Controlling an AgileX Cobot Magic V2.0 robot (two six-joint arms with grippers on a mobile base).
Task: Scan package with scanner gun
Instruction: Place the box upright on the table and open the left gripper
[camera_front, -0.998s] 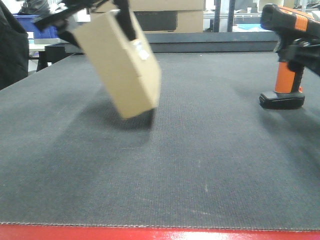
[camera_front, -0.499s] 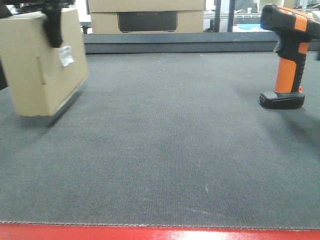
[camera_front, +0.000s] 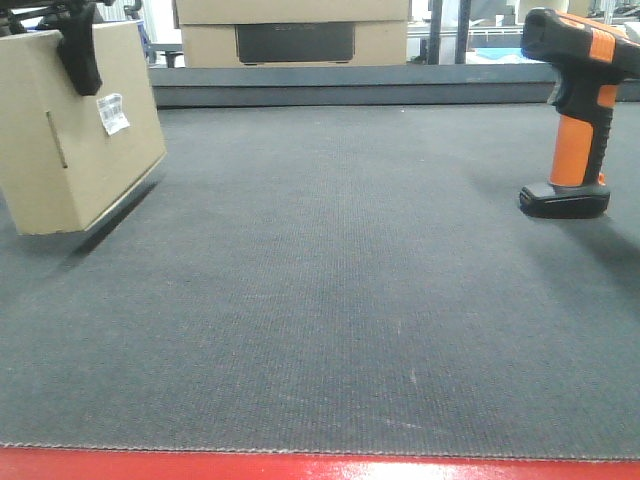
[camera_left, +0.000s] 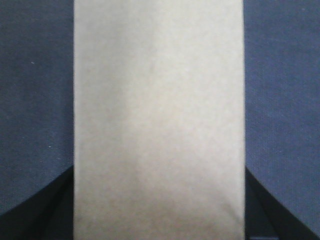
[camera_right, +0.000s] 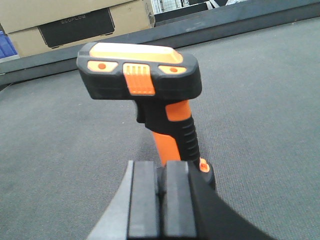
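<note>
While the package sits at the upper left of the front view, tilted so that its lower edge seems to touch or hang just above the dark mat, the scanner gun stands upright on its flat base at the upper right, well apart from it. The box's white barcode label and narrow slot face the middle of the frame, toward the scanner's side. The left gripper clamps the box from above; one black finger comes down over the label face, and in the left wrist view the tan cardboard fills the middle of the frame between the dark finger edges at the lower corners.

In the right wrist view the right gripper sits at the bottom of the frame, its two pads pressed together with nothing between them, just behind the scanner's orange handle. The handle's long axis runs near vertical, directly ahead of those pads, so the right arm is clearly the nearer one, and it would probably need to spread its pads before taking the handle.

The front view does not show the right arm at all. The box's left edge is cut off there, and the label's print is too small to read. Larger boxes stand behind the mat.
</note>
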